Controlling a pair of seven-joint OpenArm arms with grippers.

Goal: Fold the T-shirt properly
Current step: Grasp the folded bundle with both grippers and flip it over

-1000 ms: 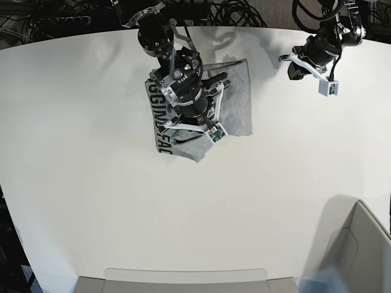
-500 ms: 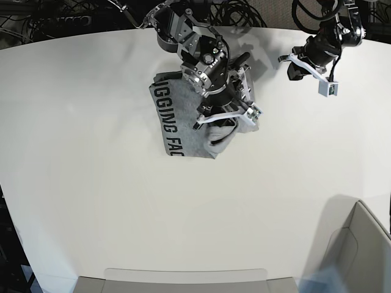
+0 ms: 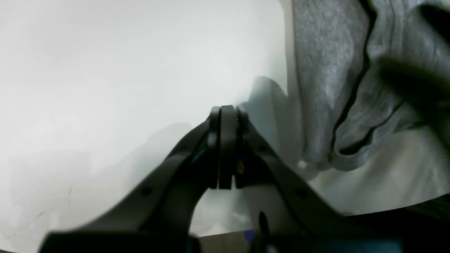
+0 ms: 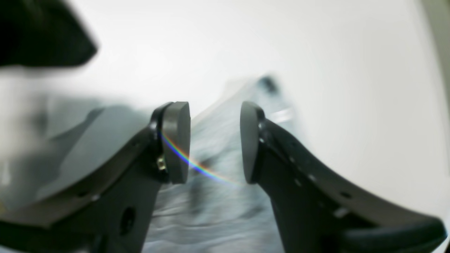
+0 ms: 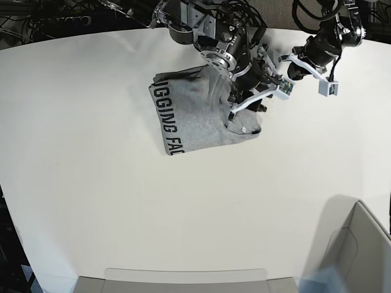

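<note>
Grey T-shirt (image 5: 195, 119) lies folded on the white table (image 5: 91, 201) toward 12 o'clock, black lettering along its 9 o'clock edge, cloth bunched at its 3 o'clock corner. Right gripper (image 5: 259, 101) sits over that bunched corner, pads (image 4: 177, 140) parted with blurred grey fabric between them, not pinched. Left gripper (image 3: 225, 147) at 1 o'clock: fingers pressed together, empty, just beside the shirt's edge.
</note>
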